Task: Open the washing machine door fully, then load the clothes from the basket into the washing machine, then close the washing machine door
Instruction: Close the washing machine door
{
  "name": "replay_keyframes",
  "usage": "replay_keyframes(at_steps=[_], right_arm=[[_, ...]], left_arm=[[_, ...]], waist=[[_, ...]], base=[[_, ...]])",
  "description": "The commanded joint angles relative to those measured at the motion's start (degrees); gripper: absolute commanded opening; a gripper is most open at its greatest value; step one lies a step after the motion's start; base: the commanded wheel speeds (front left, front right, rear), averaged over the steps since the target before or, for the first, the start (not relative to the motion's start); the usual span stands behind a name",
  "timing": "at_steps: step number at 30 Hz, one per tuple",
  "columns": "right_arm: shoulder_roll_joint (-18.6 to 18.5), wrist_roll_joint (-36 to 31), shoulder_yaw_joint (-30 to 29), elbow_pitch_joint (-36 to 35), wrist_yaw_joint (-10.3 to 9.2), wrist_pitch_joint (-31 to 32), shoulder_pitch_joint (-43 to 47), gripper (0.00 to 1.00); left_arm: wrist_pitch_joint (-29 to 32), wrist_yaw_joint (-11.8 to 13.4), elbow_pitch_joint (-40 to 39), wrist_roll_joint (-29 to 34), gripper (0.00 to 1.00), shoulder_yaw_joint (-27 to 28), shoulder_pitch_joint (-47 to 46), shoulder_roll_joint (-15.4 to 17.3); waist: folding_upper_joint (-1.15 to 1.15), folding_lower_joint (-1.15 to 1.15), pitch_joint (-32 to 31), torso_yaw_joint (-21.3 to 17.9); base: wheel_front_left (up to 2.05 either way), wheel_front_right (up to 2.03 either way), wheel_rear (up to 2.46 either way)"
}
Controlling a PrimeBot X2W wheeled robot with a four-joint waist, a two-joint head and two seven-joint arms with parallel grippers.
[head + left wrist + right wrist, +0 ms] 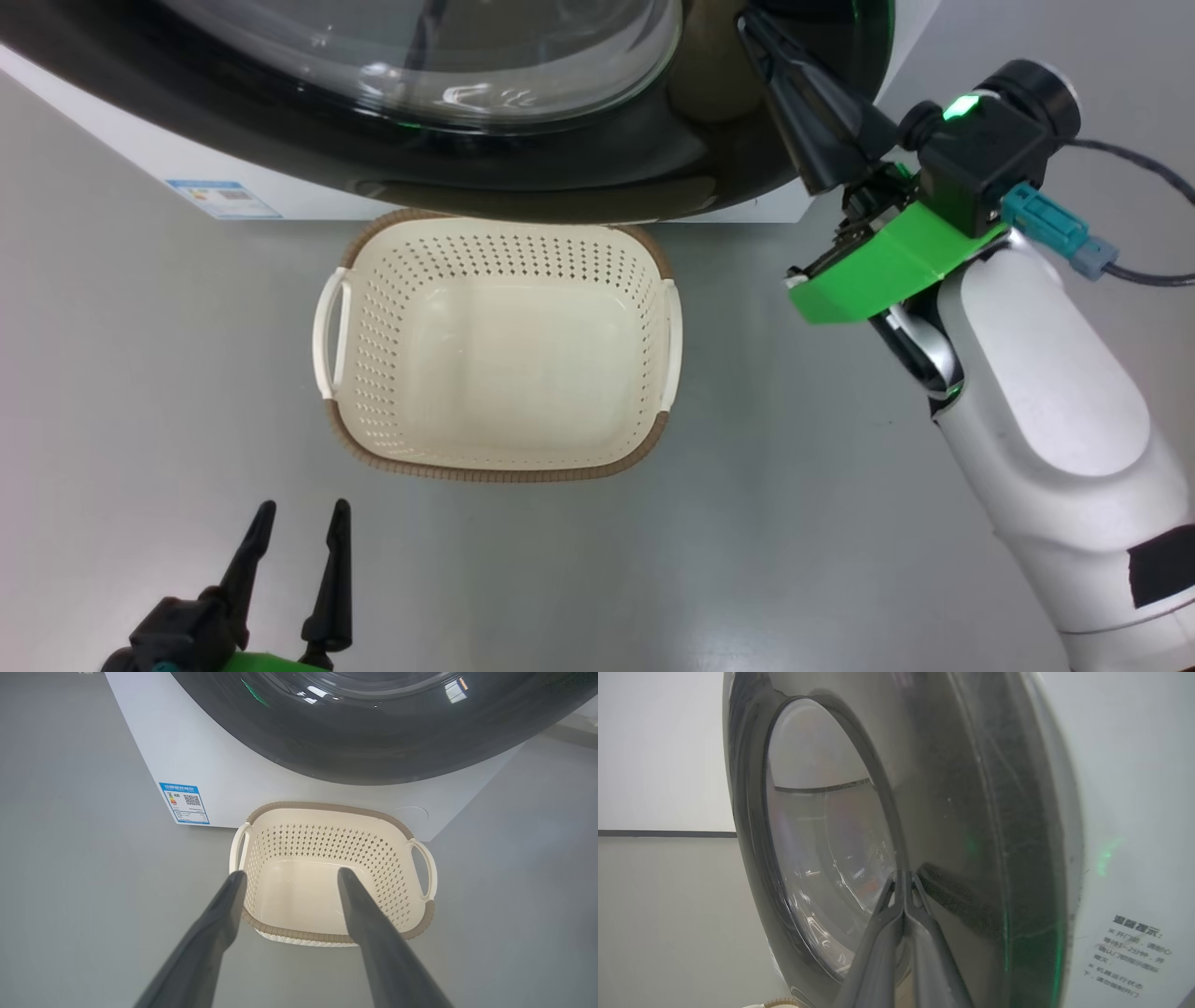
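Observation:
The washing machine door, with its glossy black rim and bulging glass, lies close against the white washing machine. My right gripper is shut, with its tip on the door's right rim. In the right wrist view the closed tips of the right gripper meet the door beside the glass. The basket stands on the floor below the door with nothing inside. The clothes are out of view. My left gripper hangs open in front of the basket, holding nothing, and the left gripper points at it.
A blue label marks the machine's lower left corner. Grey floor surrounds the basket on both sides. My pale right forearm rises from the lower right, with a cable trailing off it.

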Motion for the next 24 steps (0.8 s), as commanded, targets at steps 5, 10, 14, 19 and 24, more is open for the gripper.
replay_keyframes(at_steps=[5, 10, 14, 19, 24], right_arm=[[-1.2, -1.0, 1.1, 0.5, 0.08, -0.3, -3.0, 0.00], [-2.6, -1.4, 1.4, 1.9, 0.08, -0.3, -5.3, 0.00], [-3.6, -1.7, 2.0, 3.7, 0.08, -0.3, -7.3, 0.00], [-4.8, -2.2, 2.4, 6.9, 0.08, -0.3, -10.5, 0.00], [-5.7, -3.4, 0.9, 11.5, 0.08, -0.3, -12.9, 0.00]], left_arm=[[-0.4, -0.1, -1.4, 0.0, 1.00, 1.2, -0.8, 0.5], [-0.4, -0.1, -1.5, -0.4, 1.00, 0.9, -0.4, 0.5], [-0.4, -0.1, -1.7, -0.6, 1.00, 0.4, 0.0, 0.5], [-0.4, -0.1, -1.8, -0.7, 1.00, 0.1, 0.3, 0.5], [-0.4, -0.1, -1.7, -0.7, 1.00, -0.3, 0.3, 0.5]], waist=[[0.00, 0.00, 0.2, 1.0], [0.00, 0.00, 0.0, 1.3], [0.00, 0.00, 0.0, 1.6], [0.00, 0.00, 0.2, 2.0], [0.00, 0.00, 0.0, 2.4]], base=[[0.00, 0.00, 0.00], [0.00, 0.00, 0.00], [0.00, 0.00, 0.00], [0.00, 0.00, 0.00], [0.00, 0.00, 0.00]])
